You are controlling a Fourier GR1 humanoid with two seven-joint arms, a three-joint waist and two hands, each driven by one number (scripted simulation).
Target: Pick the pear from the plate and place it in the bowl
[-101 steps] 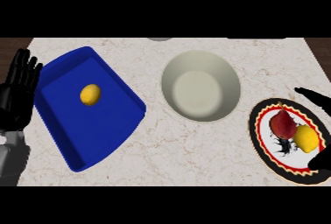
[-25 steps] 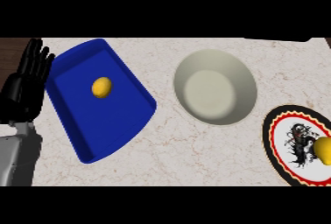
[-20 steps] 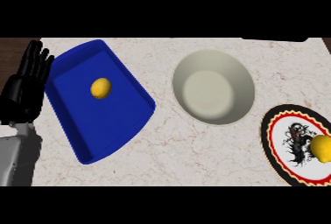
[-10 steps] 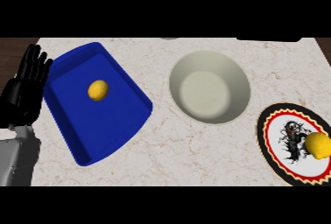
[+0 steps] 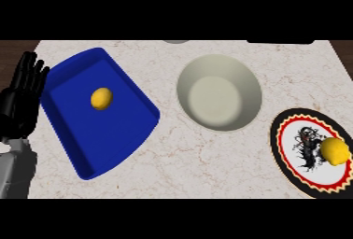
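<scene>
One hand (image 5: 22,100) shows at the left edge of the frame, the left one, flat and open with its fingers pointing up, holding nothing. Beside it on the counter (image 5: 207,163) lies a blue tray (image 5: 117,135) with a yellow fruit (image 5: 101,98) in it. A pale bowl (image 5: 219,92) sits in the middle. At the lower right, a plate (image 5: 293,154) holds another yellow fruit (image 5: 335,151). Neither one looks like the pear.
</scene>
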